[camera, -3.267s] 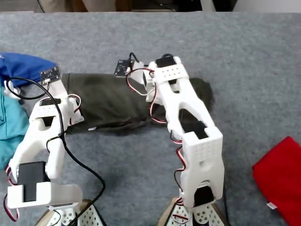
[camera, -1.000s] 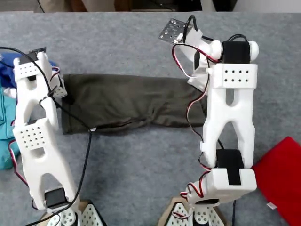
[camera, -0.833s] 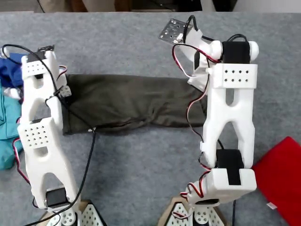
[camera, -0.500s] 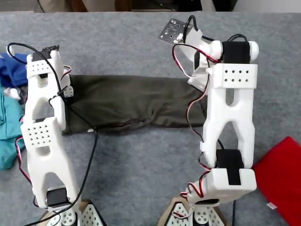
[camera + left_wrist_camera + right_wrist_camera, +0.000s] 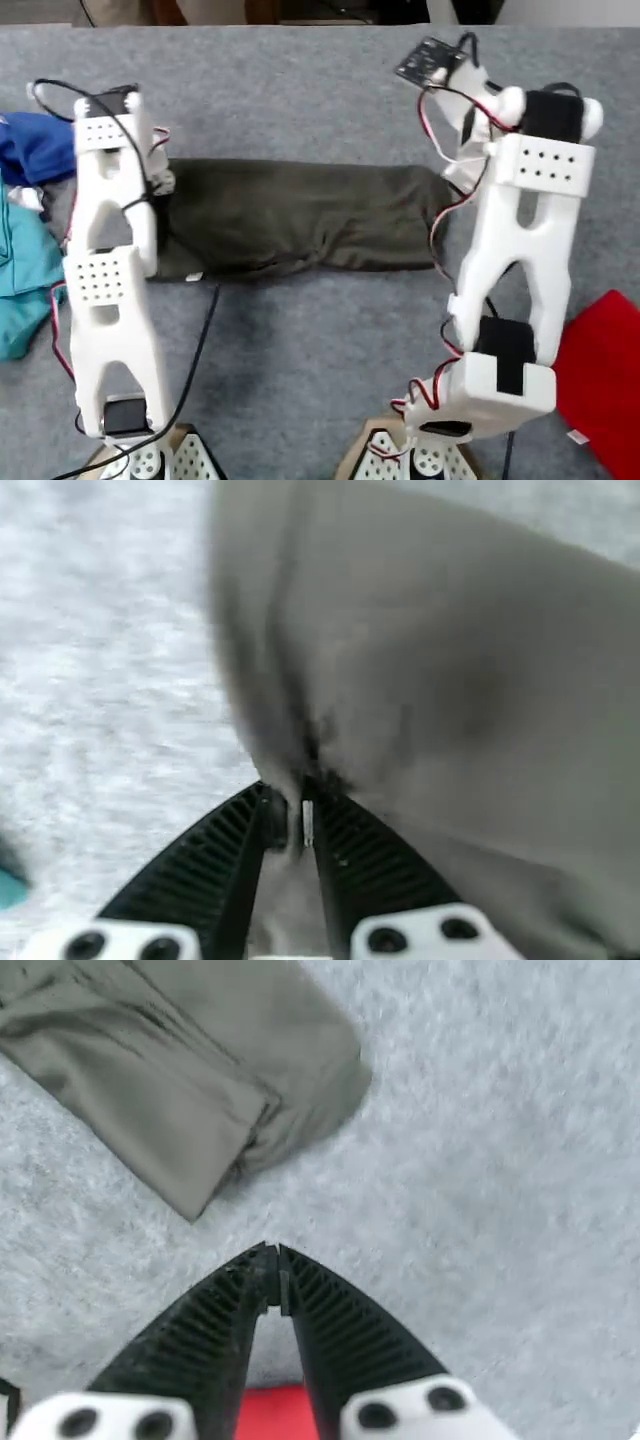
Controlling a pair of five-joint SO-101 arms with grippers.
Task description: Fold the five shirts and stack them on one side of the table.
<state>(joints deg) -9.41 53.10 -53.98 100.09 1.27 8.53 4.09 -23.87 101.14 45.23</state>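
Left claw (image 5: 303, 815), just right of a crumpled blue shirt (image 5: 35, 145) and a teal shirt (image 5: 18, 270) at the left edge of the worktop (image 5: 300, 90), is pinched tight on a fold at the left end of the olive shirt (image 5: 300, 215). That shirt lies as a long folded band across the middle of the grey worktop, between the two arms. Right claw (image 5: 272, 1260) hangs just past the shirt's right end with its fingers closed together, gripping nothing. A red shirt (image 5: 600, 370) lies at the right edge, well apart from the olive one.
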